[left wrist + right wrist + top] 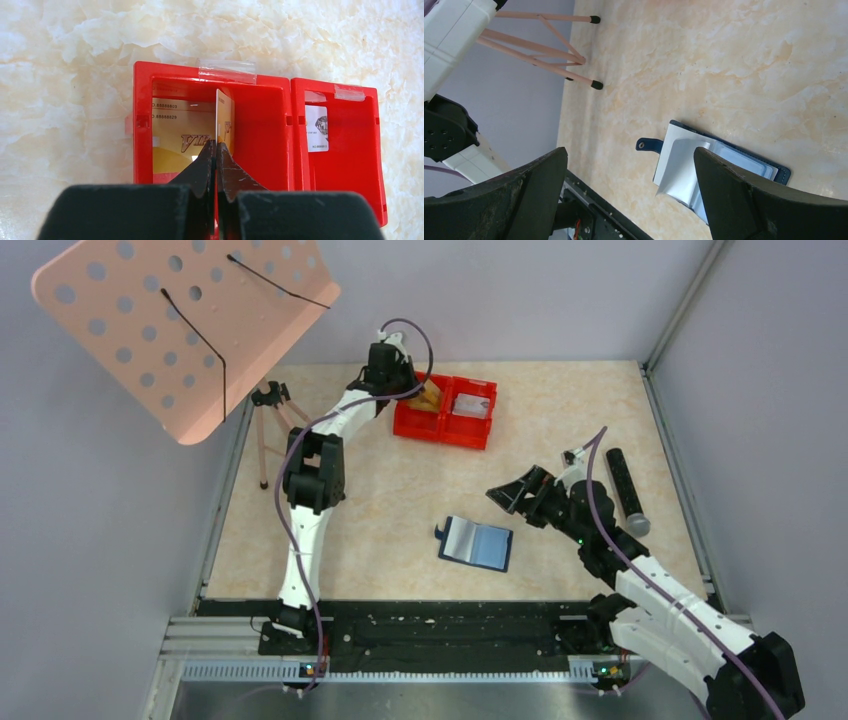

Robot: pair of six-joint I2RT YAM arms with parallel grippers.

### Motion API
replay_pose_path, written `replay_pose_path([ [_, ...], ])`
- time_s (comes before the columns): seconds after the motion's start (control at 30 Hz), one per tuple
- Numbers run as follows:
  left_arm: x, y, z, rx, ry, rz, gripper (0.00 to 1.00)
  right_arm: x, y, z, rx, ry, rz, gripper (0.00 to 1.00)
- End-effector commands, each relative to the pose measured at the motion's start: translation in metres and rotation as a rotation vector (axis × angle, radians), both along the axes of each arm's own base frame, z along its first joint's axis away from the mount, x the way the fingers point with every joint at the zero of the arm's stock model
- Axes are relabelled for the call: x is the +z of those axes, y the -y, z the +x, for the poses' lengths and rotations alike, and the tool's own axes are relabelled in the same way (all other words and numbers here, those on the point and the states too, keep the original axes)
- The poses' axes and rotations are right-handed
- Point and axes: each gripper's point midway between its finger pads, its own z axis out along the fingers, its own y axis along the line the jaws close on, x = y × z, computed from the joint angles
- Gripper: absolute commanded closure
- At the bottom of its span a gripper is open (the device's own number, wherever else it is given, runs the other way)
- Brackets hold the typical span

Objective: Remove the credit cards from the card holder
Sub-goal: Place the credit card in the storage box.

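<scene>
My left gripper (216, 145) is shut on a gold credit card (225, 117), held on edge over the left compartment of the red tray (287, 120). A second gold card (175, 140) lies flat in that compartment. A pale silver card (316, 127) lies in the right one. The navy card holder (476, 543) lies open on the table, tab to the left. My right gripper (505, 495) hovers open just right of it. In the right wrist view the card holder (734, 155) shows a curled pale grey sheet (679, 170); I cannot tell whether it is a card or a pocket flap.
A black cylinder with a grey end (627, 490) lies at the right, beside my right arm. A pink perforated board (180, 320) on a tripod (270, 410) stands at the back left. Grey walls enclose the table, and a black rail (450, 625) runs along its near edge.
</scene>
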Motion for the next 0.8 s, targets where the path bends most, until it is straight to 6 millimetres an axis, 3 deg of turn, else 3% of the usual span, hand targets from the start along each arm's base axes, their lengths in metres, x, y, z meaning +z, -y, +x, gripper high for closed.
replay_pose_path([
  [0.0, 0.055, -0.013, 0.010, 0.041, 0.120, -0.010, 1.00, 0.022, -0.005, 0.006, 0.006, 0.065, 0.033, 0.03],
  [0.57, 0.043, -0.030, 0.015, 0.096, 0.096, 0.042, 1.00, 0.024, -0.004, 0.005, 0.005, 0.066, 0.037, 0.03],
  [0.77, 0.040, -0.029, 0.015, 0.093, 0.090, 0.043, 0.90, 0.024, -0.004, 0.006, 0.002, 0.066, 0.035, 0.03],
])
